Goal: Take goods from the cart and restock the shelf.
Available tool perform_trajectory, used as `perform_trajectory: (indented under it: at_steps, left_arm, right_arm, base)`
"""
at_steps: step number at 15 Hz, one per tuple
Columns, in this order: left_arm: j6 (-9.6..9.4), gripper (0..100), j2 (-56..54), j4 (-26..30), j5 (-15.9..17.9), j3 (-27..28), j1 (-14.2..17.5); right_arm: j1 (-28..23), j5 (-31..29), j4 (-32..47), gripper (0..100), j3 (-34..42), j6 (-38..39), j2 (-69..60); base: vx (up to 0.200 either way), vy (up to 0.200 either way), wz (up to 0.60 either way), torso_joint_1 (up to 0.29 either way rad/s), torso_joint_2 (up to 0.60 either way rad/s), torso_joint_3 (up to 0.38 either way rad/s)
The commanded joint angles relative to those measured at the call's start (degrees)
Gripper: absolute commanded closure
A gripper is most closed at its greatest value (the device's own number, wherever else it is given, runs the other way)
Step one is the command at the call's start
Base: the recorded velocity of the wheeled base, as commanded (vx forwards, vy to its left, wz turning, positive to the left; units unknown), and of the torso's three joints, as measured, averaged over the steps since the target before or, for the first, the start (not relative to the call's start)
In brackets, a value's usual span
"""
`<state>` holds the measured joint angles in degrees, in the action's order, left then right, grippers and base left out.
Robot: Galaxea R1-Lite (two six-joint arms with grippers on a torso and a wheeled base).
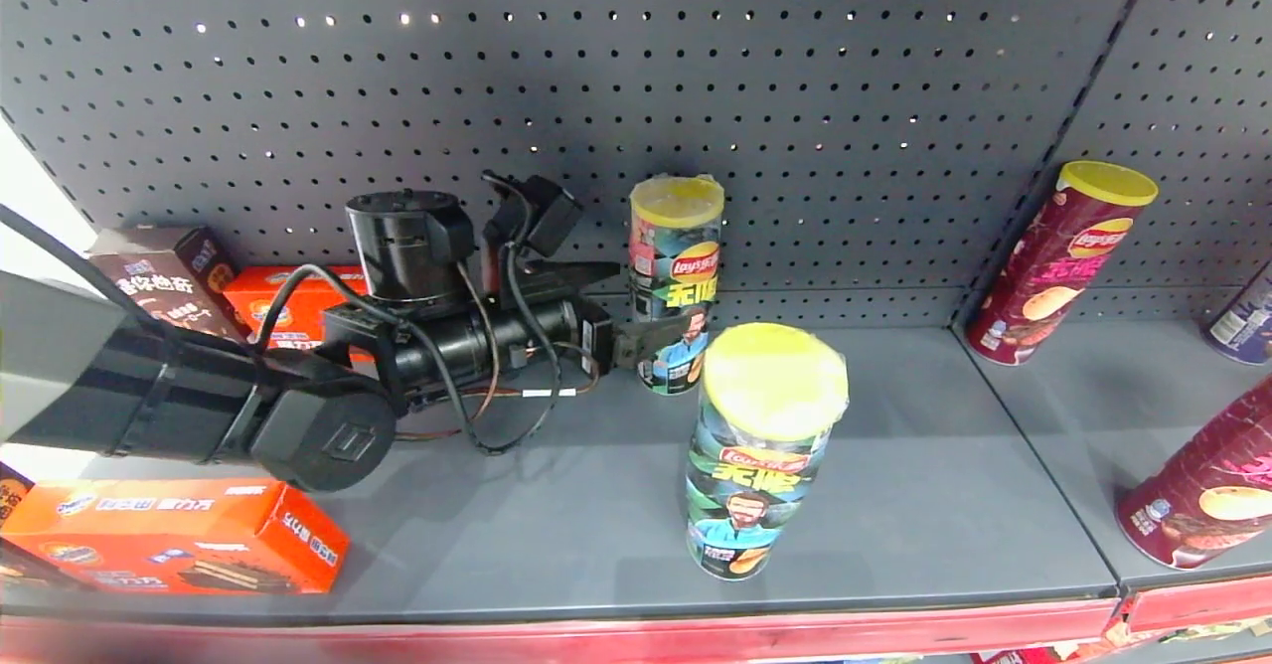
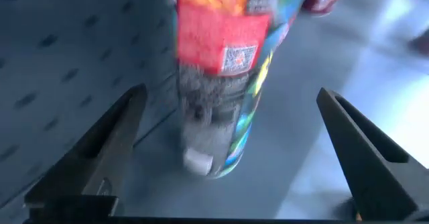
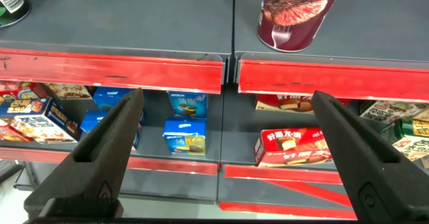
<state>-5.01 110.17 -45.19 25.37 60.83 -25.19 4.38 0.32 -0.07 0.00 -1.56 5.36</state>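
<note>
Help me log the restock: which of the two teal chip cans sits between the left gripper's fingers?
The rear teal chip can, upright by the pegboard; the open left gripper straddles its lower part. The front teal chip can stands free.

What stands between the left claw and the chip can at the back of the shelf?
Nothing visible. The left claw is open, with the back chip can upright between its fingers, beside the pegboard. The second chip can stands nearer the front edge of the shelf, not between them.
</note>
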Motion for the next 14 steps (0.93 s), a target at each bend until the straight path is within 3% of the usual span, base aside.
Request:
perform_trajectory:
  at_steps: [1,4,6,7,9,14]
  left_arm:
    - [-0.79,0,-2.9,1.2,-2.9,-2.6,-0.1]
    - [-1.41,0,-3.7,5.6,-8.1,-1.9,-1.0]
    - [-3.87,0,-3.3,8.6,-13.9,1.7,-0.9]
    - [-3.95,0,-2.6,9.4,-16.1,3.3,-0.9]
    - [-4.22,0,-1.1,9.5,-18.5,4.7,-1.0]
    - [-4.22,0,-1.4,9.7,-19.7,4.2,-0.7]
  right_arm:
    - [0.0,0.0,0.0,0,0.0,0.0,0.2]
    - [0.0,0.0,0.0,0,0.0,0.0,0.1]
    - [0.0,0.0,0.0,0,0.0,0.0,0.2]
    - [0.0,0.2,0.0,0,0.0,0.0,0.2]
    - [0.0,0.2,0.1,0,0.0,0.0,0.1]
    - [0.0,0.2,0.1,0,0.0,0.0,0.1]
  base:
    - [0.0,0.0,0.0,0.0,0.0,0.0]
    - [0.0,0.0,0.0,0.0,0.0,0.0]
    - [0.0,0.0,0.0,0.0,0.0,0.0]
    - [0.0,0.0,0.0,0.0,0.0,0.0]
    - [0.0,0.0,0.0,0.0,0.0,0.0]
    - [0.0,0.0,0.0,0.0,0.0,0.0]
